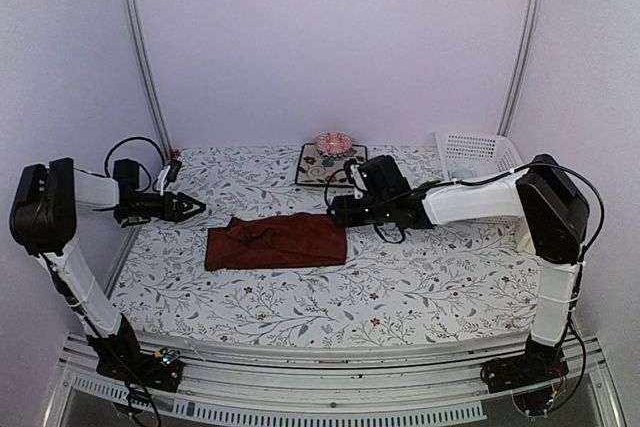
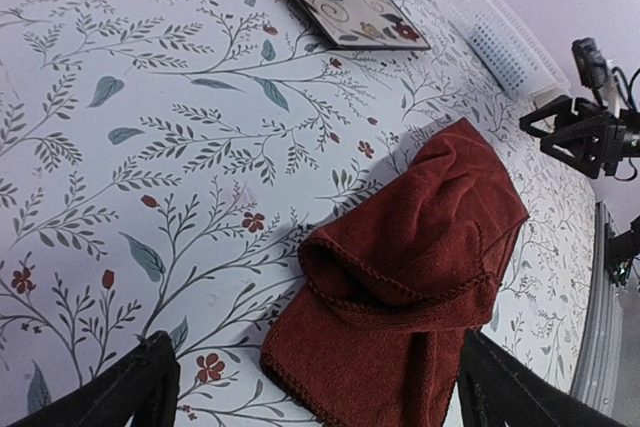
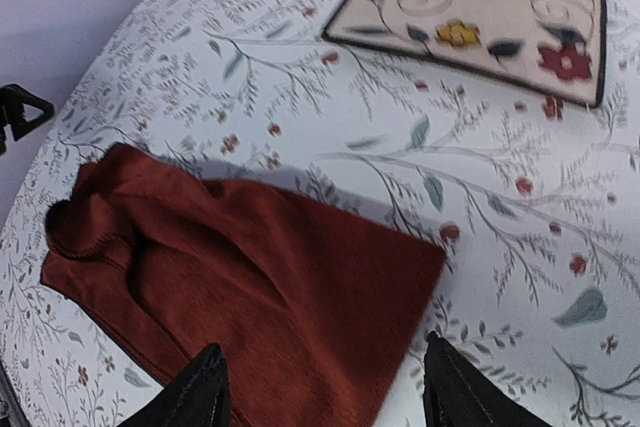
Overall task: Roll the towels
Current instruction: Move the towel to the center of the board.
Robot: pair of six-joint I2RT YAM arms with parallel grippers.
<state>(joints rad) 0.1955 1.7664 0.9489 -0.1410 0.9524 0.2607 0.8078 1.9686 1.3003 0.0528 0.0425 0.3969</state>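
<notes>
One red towel (image 1: pixel 275 241), right end beneath right tool (image 1: pixel 333 211)

A plain dark red terry-cloth towel (image 1: pixel 275 241) lies folded in a long strip, left of centre on the table (image 1: pixel 400 287). Its left end is bunched and rumpled, while its right end lies flat.

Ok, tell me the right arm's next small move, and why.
Probably lower the right gripper onto the dark red towel at the end beneath it and pinch: the jaws stand open over that end, and the towel lies unrolled, ungripped.
</notes>
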